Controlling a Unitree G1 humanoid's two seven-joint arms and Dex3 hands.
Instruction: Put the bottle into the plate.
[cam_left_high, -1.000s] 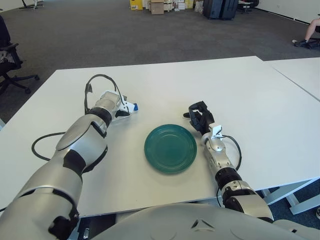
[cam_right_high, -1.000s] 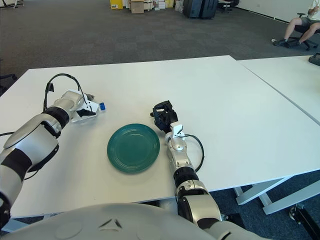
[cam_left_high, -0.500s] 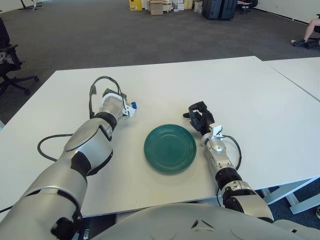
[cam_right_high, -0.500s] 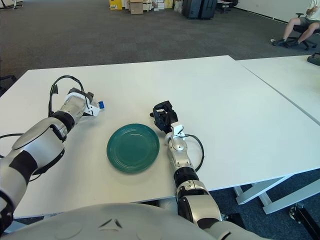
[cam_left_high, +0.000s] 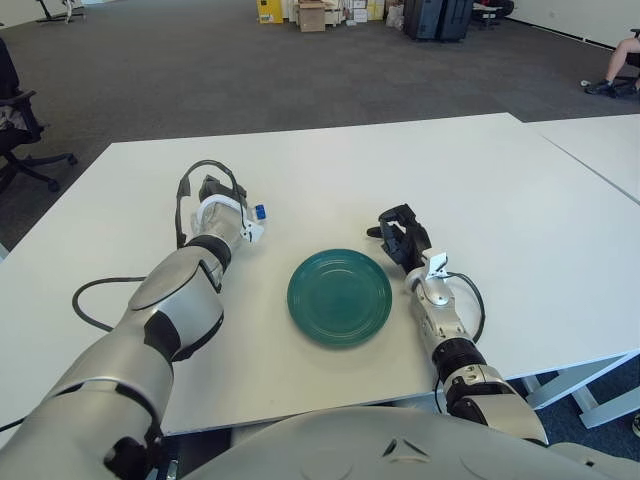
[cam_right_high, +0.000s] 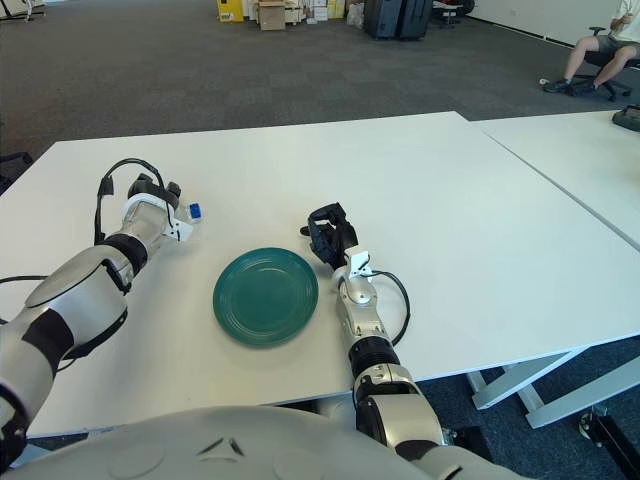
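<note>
Bottle (cam_left_high: 250, 218), white-bodied with a blue cap, lies at the left hand (cam_left_high: 222, 208), whose fingers (cam_right_high: 166, 190) are spread wide open, the cap poking out on the side toward the plate (cam_left_high: 340, 297). That hand and the bottle show over the white desk (cam_left_high: 500, 190), apart from the green plate, which lies off to the fingers' right. The right hand (cam_left_high: 402, 236) shows just beside the plate's far right rim, its dark fingers curled and gripping nothing.
</note>
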